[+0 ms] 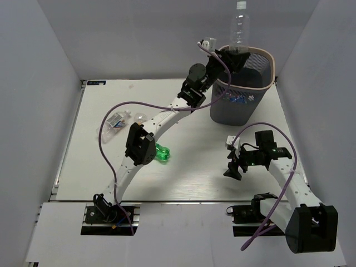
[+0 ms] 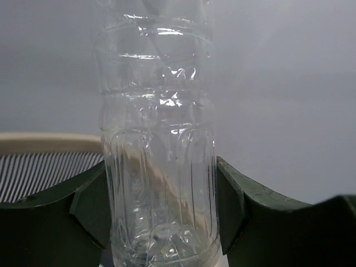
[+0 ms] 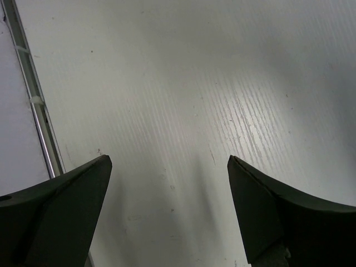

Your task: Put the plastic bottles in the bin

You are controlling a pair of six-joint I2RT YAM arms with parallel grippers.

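Quick status from my end: the left gripper (image 1: 233, 57) is clamped on a clear bottle (image 1: 240, 26) and holds it upright by the lower end, right over the mouth of the bin (image 1: 270, 60). On the left wrist cam the fingers (image 2: 89, 206) squeeze both sides of it, with the beige rim just behind. I'd say this one only needs a release to drop in.

The right gripper (image 1: 234, 169) hangs wide open with nothing in it, low over the table (image 3: 183, 83) on the near side of the bin.

Progress-wise, I can make out something blue and white through the mesh, low inside the bin. That's probably at least one bottle already in, but I can't count them. Left to do, as far as I can see:
- a green bottle (image 1: 162, 154) lying just beside the left arm
- a blue-labelled bottle (image 1: 115, 123) on its side towards the far left
- what looks like another clear one (image 1: 139, 118) next to it, hard to tell

So roughly midway, I'd guess
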